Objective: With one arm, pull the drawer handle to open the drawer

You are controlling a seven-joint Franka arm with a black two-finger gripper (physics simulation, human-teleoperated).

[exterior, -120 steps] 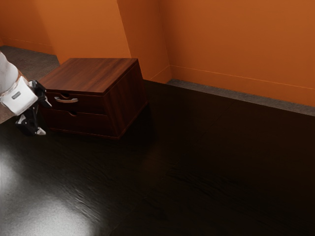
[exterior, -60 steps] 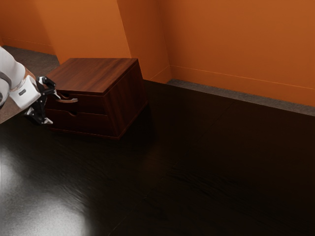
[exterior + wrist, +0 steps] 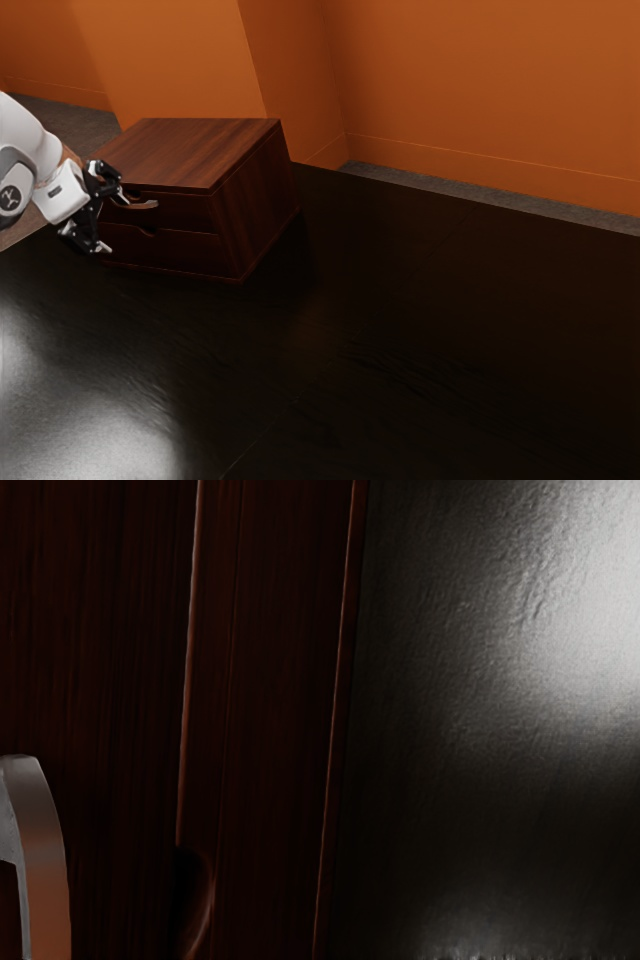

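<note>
A dark wooden cabinet point(image 3: 200, 150) with two drawers stands on the floor near the orange wall. The top drawer point(image 3: 180, 212) carries a curved silver handle point(image 3: 142, 203), and its front sits flush with the cabinet. My gripper point(image 3: 103, 208) is right at the drawer front, at the handle's end nearest the exterior view's left. Its fingers stand open and apart, one above and one below handle height. The wrist view looks close along the wood fronts, with the handle point(image 3: 35, 865) just beside the hand.
The lower drawer point(image 3: 165, 247) has a small notch pull. Glossy black floor point(image 3: 400, 340) spreads toward the exterior view's right and front. Orange walls point(image 3: 480, 90) run behind the cabinet, with a grey strip at their base.
My hand has risen from near the floor and moved toward the exterior view's right, up to the top drawer's handle. The drawer has not moved.
</note>
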